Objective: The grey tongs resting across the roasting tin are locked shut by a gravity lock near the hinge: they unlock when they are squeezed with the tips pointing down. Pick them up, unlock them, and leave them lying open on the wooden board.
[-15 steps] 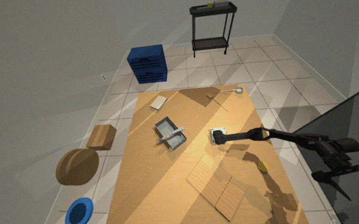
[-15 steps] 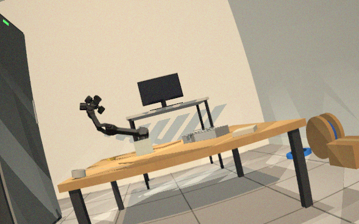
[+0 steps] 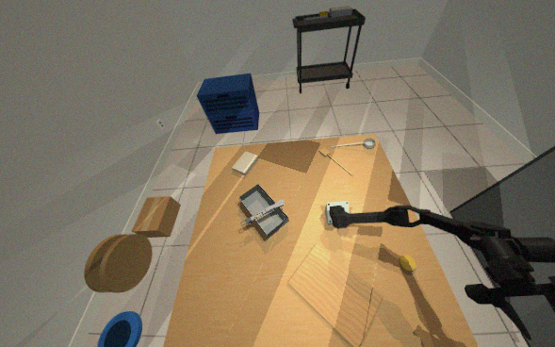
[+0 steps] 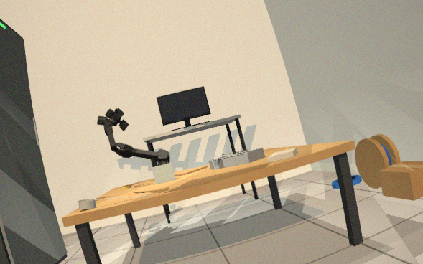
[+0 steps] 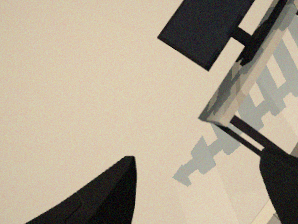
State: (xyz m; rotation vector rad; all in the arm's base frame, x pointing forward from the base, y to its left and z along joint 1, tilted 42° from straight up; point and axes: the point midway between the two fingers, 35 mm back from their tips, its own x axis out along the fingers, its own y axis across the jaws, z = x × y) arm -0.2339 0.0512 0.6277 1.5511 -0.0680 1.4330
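Observation:
The grey tongs (image 3: 263,214) lie across the roasting tin (image 3: 277,230) (image 4: 240,159), with their ends reaching over its rims. They look closed; the lock near the hinge is too small to make out. The wooden board (image 3: 327,278) lies flat on the table, on the near side of the arm's base in the top view. My gripper (image 3: 551,339) (image 5: 199,162) is open and empty, raised beyond the table's right edge in the top view, far from the tongs and the tin. The wrist view shows only its fingers, the wall and the far desk.
The arm's base stands on a pale block (image 3: 329,206) (image 4: 164,173). A yellow round thing (image 3: 407,263) is near the board. A cream block (image 3: 245,162) (image 4: 283,155), a wooden turner (image 3: 338,163) and a metal ladle (image 3: 369,143) (image 4: 87,204) lie towards the table's far edge.

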